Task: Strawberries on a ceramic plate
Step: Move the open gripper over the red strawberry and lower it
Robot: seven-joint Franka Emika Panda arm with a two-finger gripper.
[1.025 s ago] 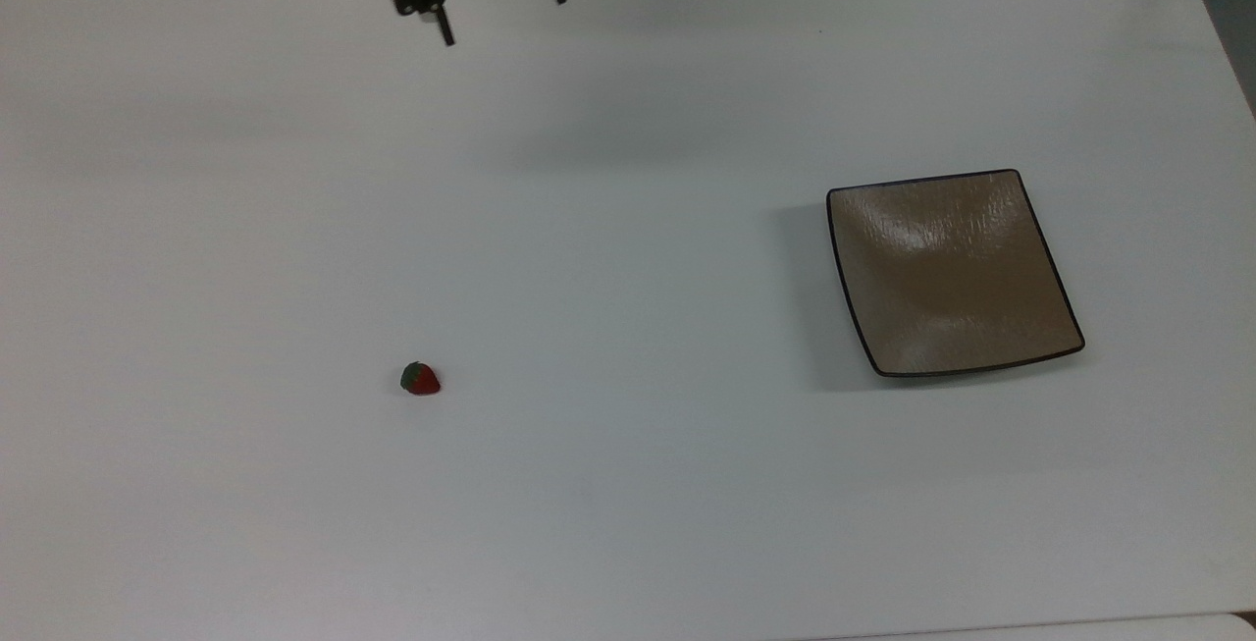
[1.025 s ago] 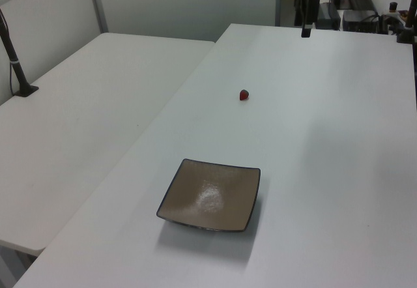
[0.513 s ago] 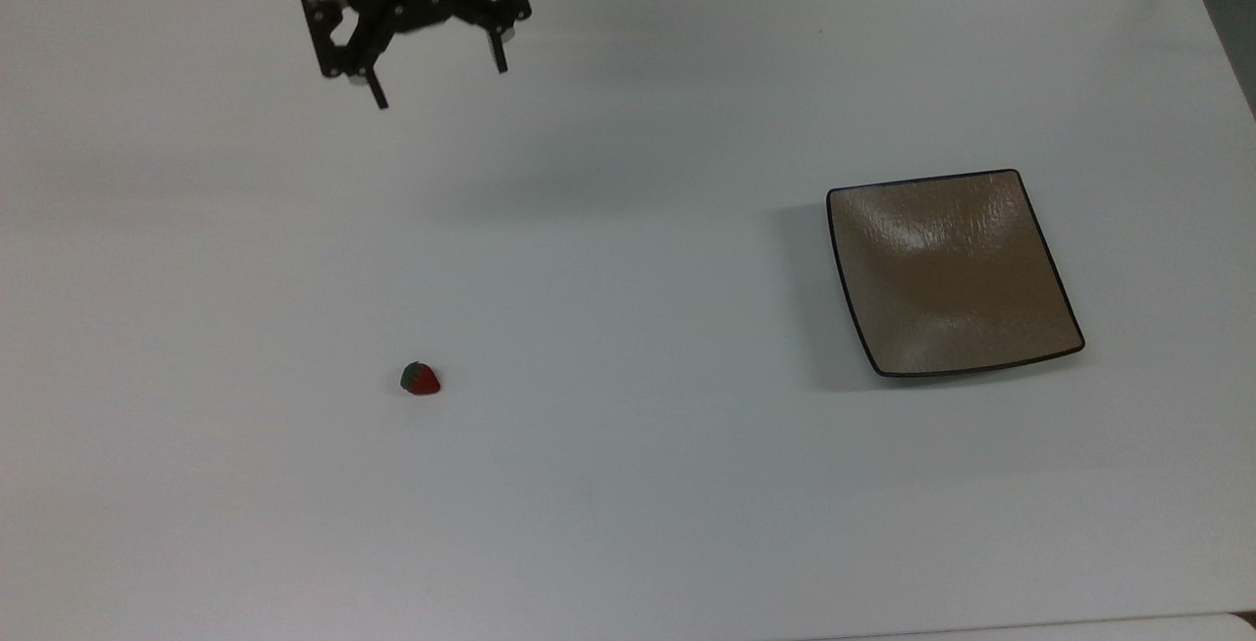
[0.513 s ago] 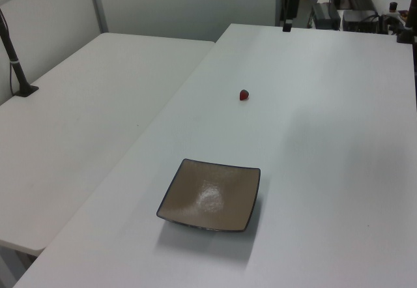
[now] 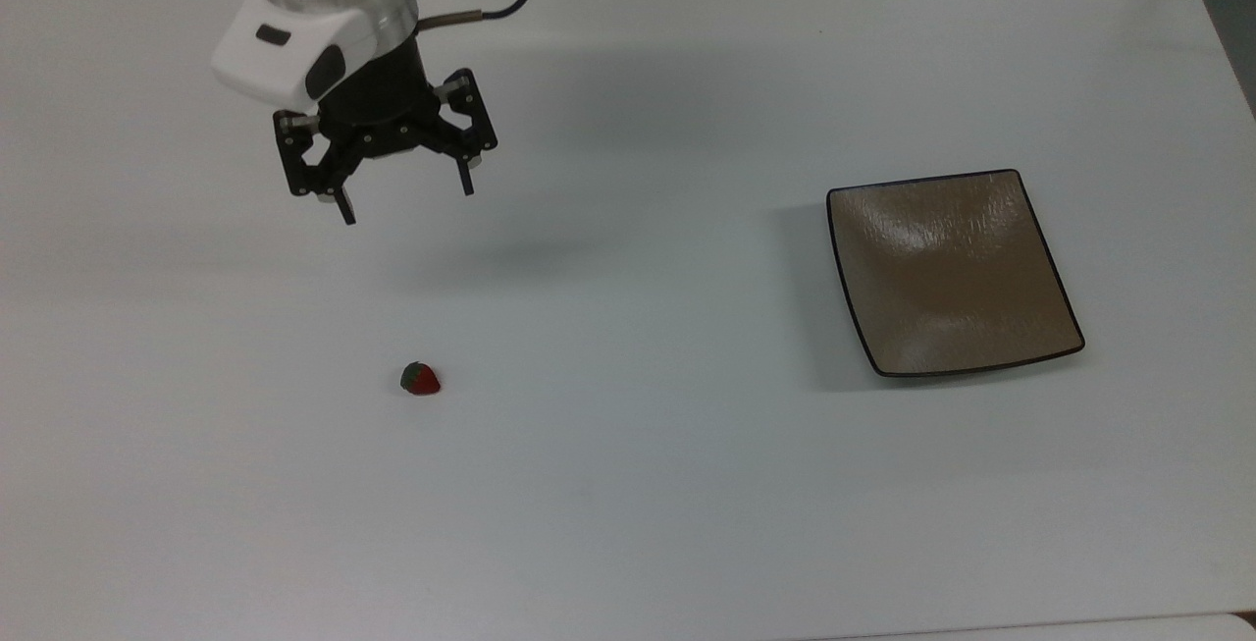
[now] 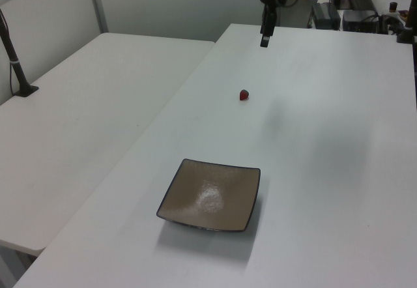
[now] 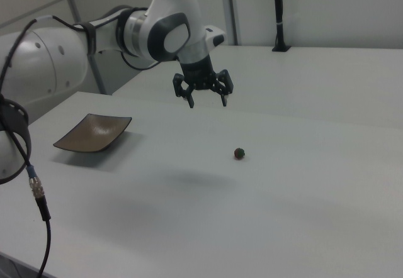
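End effector (image 5: 406, 206) has advanced from the desk's (image 5: 628, 484) far edge toward the strawberry (image 5: 420, 379), fingers spread, holding nothing, above the desk. Strawberry unmoved on the desk, well apart from the ceramic plate (image 5: 952, 273), toward the top view's left; plate also unmoved.

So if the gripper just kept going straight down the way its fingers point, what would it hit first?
Most likely bare table. The open gripper points downward with nothing beneath it. The strawberry lies off to the side and the ceramic plate farther still, though exact depth is hard to judge.
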